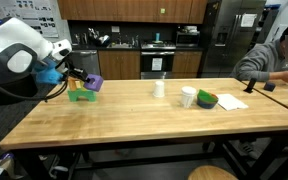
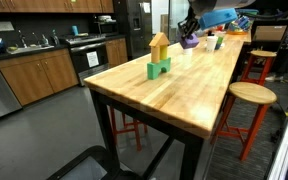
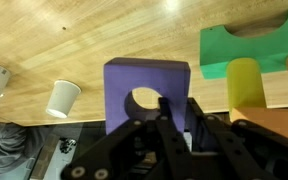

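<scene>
Kitchen cabinets line the wall behind a long wooden table (image 1: pixel 134 120). Near its end, the gripper (image 3: pixel 179 113) is clenched on a purple block (image 3: pixel 147 82) with a round hole, just beside a green arch block (image 3: pixel 252 48) and a yellow cylinder (image 3: pixel 246 80).

Colours on record: purple block (image 3: pixel 144 80), plain; green block (image 3: pixel 249 45), plain; yellow cylinder (image 3: pixel 246 85); black gripper (image 3: pixel 179 108); white cup (image 3: pixel 64 98); green bowl (image 1: pixel 206 99); table (image 3: pixel 84 35), pale honey wood with fine streaked grain; arm (image 1: pixel 19 55), white with blue trim.
</scene>
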Action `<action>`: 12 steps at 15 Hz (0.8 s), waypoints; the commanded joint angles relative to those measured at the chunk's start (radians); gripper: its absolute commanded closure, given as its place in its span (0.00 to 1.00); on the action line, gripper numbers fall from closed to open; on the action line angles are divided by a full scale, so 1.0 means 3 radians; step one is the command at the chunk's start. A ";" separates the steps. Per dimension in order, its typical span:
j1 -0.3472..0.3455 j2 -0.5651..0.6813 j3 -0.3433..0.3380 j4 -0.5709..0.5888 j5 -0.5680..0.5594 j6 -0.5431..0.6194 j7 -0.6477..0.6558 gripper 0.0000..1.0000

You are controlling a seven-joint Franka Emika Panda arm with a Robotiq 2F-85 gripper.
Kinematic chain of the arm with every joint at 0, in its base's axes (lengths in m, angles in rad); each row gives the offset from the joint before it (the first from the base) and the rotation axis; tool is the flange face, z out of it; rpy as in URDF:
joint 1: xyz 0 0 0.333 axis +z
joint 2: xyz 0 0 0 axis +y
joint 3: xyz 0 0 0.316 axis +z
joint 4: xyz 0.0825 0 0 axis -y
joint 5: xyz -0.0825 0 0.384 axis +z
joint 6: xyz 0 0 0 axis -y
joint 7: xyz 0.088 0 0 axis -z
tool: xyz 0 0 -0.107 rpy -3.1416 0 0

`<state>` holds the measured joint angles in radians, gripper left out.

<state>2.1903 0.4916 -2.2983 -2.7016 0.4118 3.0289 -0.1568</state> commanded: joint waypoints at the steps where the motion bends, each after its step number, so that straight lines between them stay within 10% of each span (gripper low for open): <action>1: 0.0006 0.0094 0.0043 -0.0088 0.0022 0.0164 0.0224 0.95; 12: -0.0461 -0.0061 0.0641 -0.0125 -0.0010 0.0381 0.0916 0.95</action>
<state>2.1069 0.4923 -2.1757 -2.7313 0.4118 3.1148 0.0690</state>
